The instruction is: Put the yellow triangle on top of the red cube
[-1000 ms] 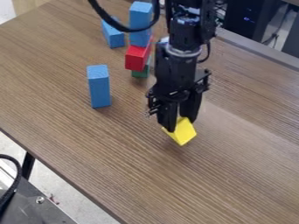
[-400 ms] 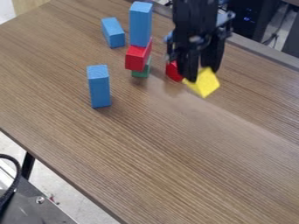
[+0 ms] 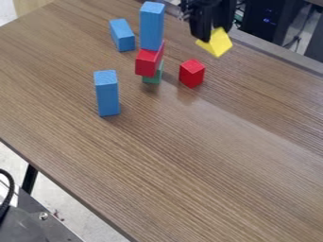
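My gripper (image 3: 215, 35) has the yellow triangle (image 3: 219, 44) pinched, up and off to one side of the red cube (image 3: 191, 74) (height's hard to judge from here). Carrying step, I reckon; next: line up, lower gently, let go.

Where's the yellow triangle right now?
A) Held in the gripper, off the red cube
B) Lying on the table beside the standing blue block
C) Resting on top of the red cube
A: the yellow triangle is in the gripper, and the top of the red cube is bare.
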Motion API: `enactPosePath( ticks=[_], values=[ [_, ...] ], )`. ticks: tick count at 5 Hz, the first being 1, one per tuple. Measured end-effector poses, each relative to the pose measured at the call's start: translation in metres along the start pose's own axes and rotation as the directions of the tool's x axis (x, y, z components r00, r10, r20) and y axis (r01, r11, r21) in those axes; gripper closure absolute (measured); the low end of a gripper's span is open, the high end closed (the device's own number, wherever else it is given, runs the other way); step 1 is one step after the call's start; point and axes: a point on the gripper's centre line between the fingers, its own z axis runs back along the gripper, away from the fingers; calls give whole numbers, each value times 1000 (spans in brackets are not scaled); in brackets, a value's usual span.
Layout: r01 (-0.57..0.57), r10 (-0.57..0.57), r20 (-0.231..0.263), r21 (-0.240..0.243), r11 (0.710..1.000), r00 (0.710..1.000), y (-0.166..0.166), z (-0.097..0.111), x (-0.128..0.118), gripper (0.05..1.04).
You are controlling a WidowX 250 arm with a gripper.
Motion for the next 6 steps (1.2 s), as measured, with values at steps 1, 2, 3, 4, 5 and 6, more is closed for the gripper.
enactPosePath(
  ticks=[1,2,3,4,5,6],
  values=[
    [5,-5,12,30,1000,1000,-8,-9,17,578],
    [27,-28,9,75,997,1000,-9,-24,28,577],
    [46,-47,4,100,994,999,-9,-35,31,578],
    [47,-48,0,108,993,999,-8,-40,33,578],
    [53,-53,-4,117,992,999,-9,-47,34,578],
    [56,-56,-7,126,990,998,-9,-53,35,578]
  ],
)
